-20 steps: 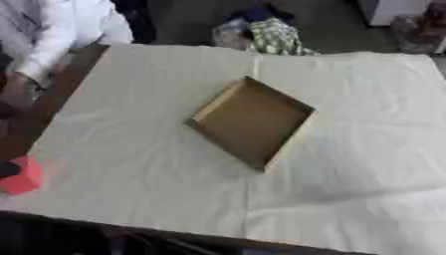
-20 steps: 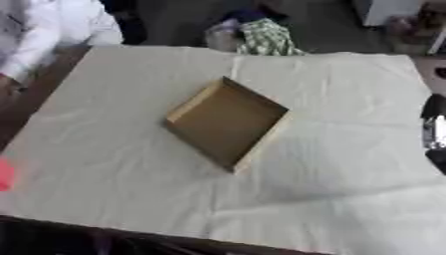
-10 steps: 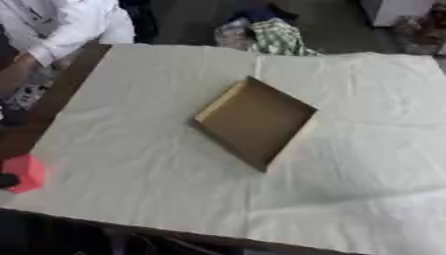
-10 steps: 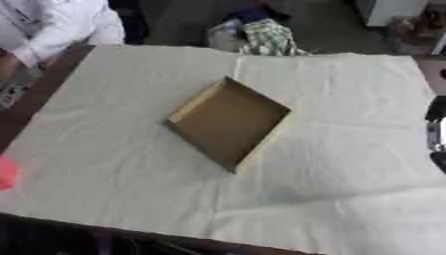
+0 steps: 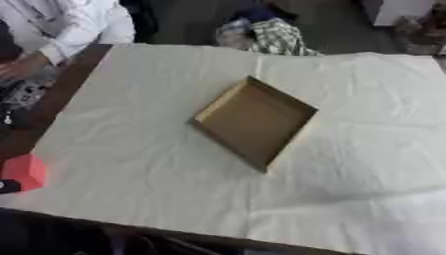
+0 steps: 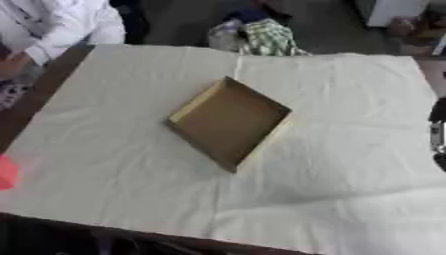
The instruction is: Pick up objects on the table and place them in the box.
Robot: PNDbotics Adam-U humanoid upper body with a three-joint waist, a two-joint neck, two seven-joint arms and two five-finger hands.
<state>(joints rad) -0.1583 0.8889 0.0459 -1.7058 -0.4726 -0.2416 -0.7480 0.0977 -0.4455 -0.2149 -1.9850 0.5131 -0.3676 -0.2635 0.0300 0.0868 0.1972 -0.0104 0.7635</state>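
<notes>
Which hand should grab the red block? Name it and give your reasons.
Left, probably. The red block sits at the cloth's left edge, far from the box; the dark tip of my left hand shows at the block, and my right arm shows at the opposite edge.

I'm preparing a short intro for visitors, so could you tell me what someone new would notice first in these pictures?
The eye lands on the shallow brown cardboard box, open, empty and turned cornerwise in the middle of the cream tablecloth. Next comes the red block at the cloth's left edge. A dark part of the robot's right arm shows at the right edge; its hand cannot be made out.

Dark floor (image 5: 191, 20), brown table (image 5: 52, 107), cream cloth (image 5: 348, 164), checked fabric (image 5: 277, 39)
</notes>
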